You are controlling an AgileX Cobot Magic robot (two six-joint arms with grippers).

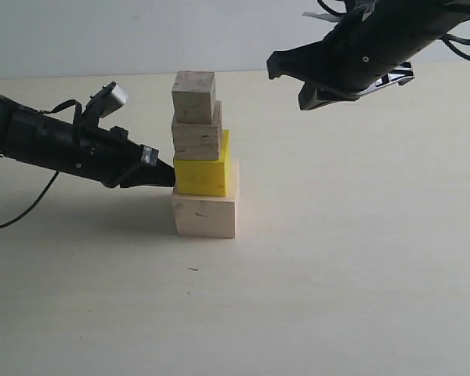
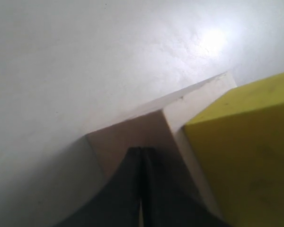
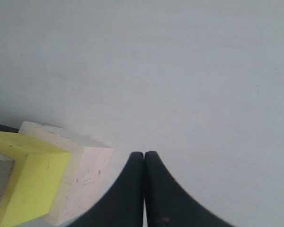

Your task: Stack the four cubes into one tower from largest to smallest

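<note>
Seemingly left jaws against pale base cube (image 1: pixel 202 168).

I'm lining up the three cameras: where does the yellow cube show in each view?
Exterior view: the yellow cube is at picture centre, directly on the base cube.
Left wrist view: the yellow cube fills the picture's lower right.
Right wrist view: the yellow cube is in the picture's lower left corner.
Shared landmark: the pale base cube under it.
</note>
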